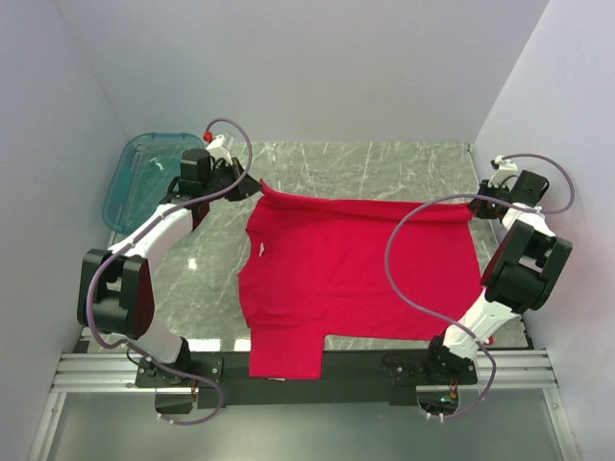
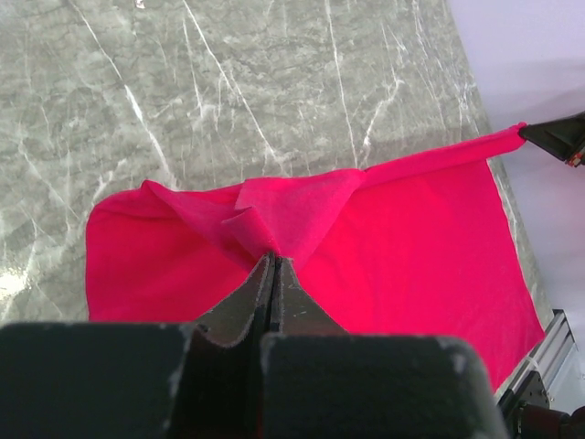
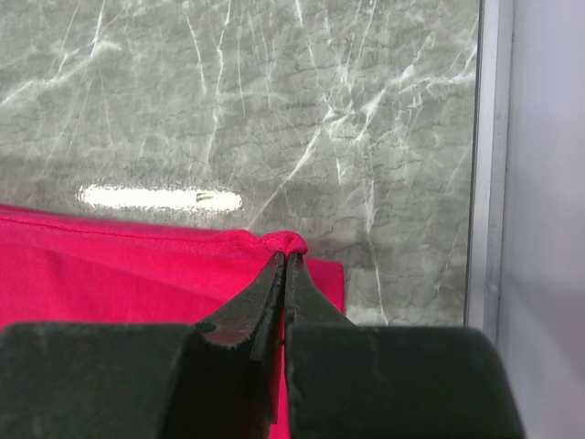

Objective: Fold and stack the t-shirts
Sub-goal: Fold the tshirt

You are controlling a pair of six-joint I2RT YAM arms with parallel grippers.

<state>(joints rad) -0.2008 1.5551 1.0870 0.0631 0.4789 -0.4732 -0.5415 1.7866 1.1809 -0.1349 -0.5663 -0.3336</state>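
Note:
One crimson-red t-shirt lies spread on the marble table, neck with white label at the left, one sleeve hanging over the near edge. My left gripper is shut on the shirt's far left corner, the cloth bunched at its tips. My right gripper is shut on the far right corner, a small fold of red hem pinched at its tips. The far edge of the shirt is lifted and stretched between the two grippers. The right gripper's tip shows in the left wrist view.
A translucent teal plastic tub stands at the far left, behind the left arm. Bare marble table lies beyond the shirt. White walls close in left, right and back. An aluminium rail runs along the near edge.

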